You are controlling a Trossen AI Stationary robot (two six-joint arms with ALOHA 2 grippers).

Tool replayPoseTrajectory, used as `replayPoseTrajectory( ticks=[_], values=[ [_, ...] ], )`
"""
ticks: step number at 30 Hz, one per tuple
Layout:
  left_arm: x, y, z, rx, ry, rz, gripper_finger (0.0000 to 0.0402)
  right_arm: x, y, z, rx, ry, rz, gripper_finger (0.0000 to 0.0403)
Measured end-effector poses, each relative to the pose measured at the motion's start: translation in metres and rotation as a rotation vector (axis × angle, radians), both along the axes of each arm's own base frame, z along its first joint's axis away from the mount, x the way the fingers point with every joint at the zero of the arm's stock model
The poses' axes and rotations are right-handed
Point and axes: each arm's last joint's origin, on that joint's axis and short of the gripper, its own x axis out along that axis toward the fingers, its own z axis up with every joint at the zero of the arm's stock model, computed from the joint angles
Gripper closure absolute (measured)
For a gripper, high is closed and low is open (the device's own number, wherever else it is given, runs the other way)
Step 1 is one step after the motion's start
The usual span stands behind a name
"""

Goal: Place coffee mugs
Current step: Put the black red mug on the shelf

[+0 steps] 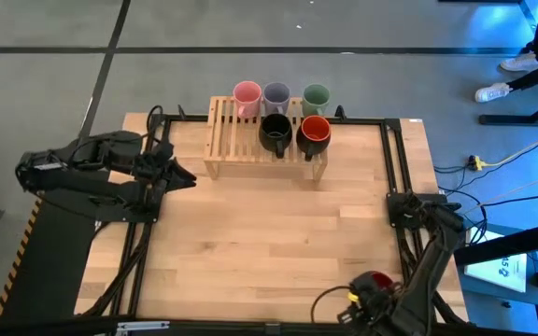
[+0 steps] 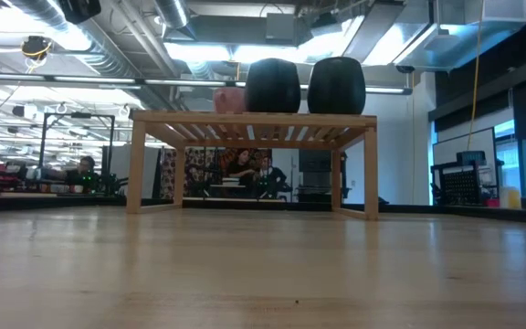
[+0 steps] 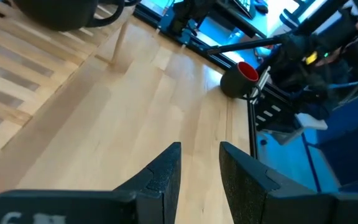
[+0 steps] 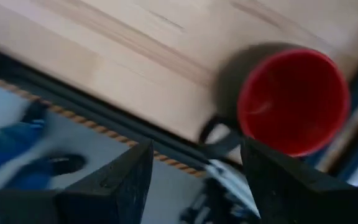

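Note:
Five mugs stand on a slatted wooden rack (image 1: 250, 140) at the table's far side: pink (image 1: 247, 91), lavender-grey (image 1: 276, 93) and green (image 1: 316, 95) in the back row, all black (image 1: 275, 133) and a dark one with an orange-red inside (image 1: 315, 131) in front. A dark mug with a red inside (image 4: 291, 99) stands on the table's near right corner (image 1: 374, 282). My right gripper (image 4: 196, 146) is open just short of it, and the mug's handle (image 4: 219, 134) faces the fingers. My left gripper (image 3: 199, 147) waits at the table's left side, open by a narrow gap, above bare wood.
Black frame rails (image 1: 395, 168) run along the table's edges. Bare wood (image 1: 269, 233) spreads between the rack and the near edge. In the low view two dark mugs (image 2: 272, 87) top the rack. A person's legs (image 1: 521, 56) show on the floor beyond the far right corner.

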Motion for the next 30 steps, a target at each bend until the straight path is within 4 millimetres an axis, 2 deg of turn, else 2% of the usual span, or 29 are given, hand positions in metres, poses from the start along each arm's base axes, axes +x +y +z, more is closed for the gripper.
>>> replayPoseTrajectory(
  ticks=[5,10,21,24,30],
  values=[
    [0.0,-0.006,0.0,-0.02,0.006,0.022,0.0298,-0.011,-0.001,-0.027,-0.058,0.113,-0.002,0.0173],
    [0.0,-0.011,0.0,-0.019,0.008,0.008,0.0298,-0.015,-0.015,-0.039,-0.101,0.143,-0.018,0.0173],
    [0.0,-0.018,-0.002,-0.014,0.019,0.002,0.0298,-0.015,-0.023,-0.08,-0.009,0.147,-0.002,0.0175],
    [0.0,-0.019,-0.002,-0.014,0.019,0.012,0.0298,-0.015,-0.023,-0.081,-0.009,0.145,-0.004,0.0198],
    [0.0,-0.019,-0.002,-0.014,0.018,0.022,0.0298,-0.015,-0.024,-0.081,-0.019,0.135,-0.003,0.03]
  ],
)
